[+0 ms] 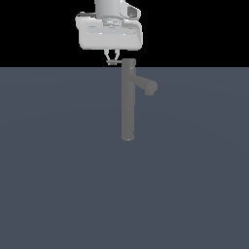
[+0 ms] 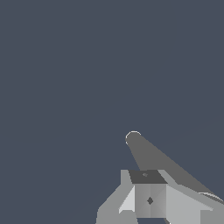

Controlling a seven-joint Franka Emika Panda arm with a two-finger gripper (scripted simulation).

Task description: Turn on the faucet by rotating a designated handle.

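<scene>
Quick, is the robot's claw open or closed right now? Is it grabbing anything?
Gripper: right beside the faucet's top at the handle; it is open, but too small to tell if it is grabbing anything.

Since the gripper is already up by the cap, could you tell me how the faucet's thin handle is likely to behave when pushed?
The handle is a short, straight rod, so probably stiff. Its thin, smooth look suggests the gripper might slip off it. It projects sideways from the cap of the faucet, so it should swing around the column rather than bend.
</scene>
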